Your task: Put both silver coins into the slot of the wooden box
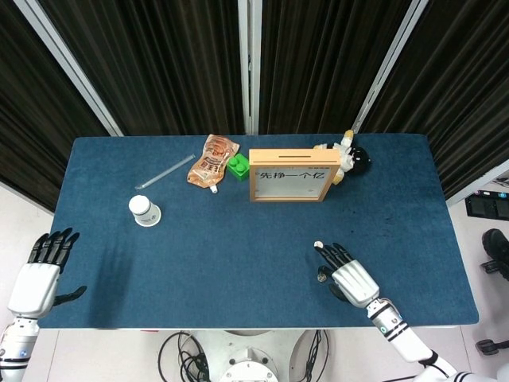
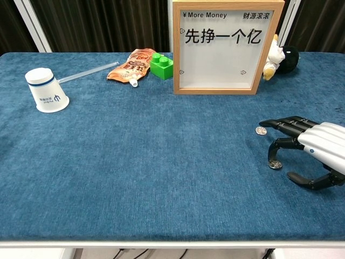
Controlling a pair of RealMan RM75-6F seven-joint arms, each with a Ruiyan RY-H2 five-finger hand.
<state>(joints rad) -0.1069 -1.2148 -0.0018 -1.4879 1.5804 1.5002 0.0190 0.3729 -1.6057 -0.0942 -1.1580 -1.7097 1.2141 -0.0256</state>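
Right robot hand (image 2: 315,150) hovers, fingers spread, one fingertip on the near round silver coin (image 2: 275,164). Second silver coin (image 2: 261,130) lies just beyond. Left robot hand (image 1: 40,270) open, off the blue worktop (image 1: 238,231).

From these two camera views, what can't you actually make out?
- Slot of the wooden box: the chest view cuts off its top.
- Near coin: contact with the right hand's fingertip is unclear; in the head view the hand hides it.
- Left hand: outside the chest view.
- Toy: partly behind the box.
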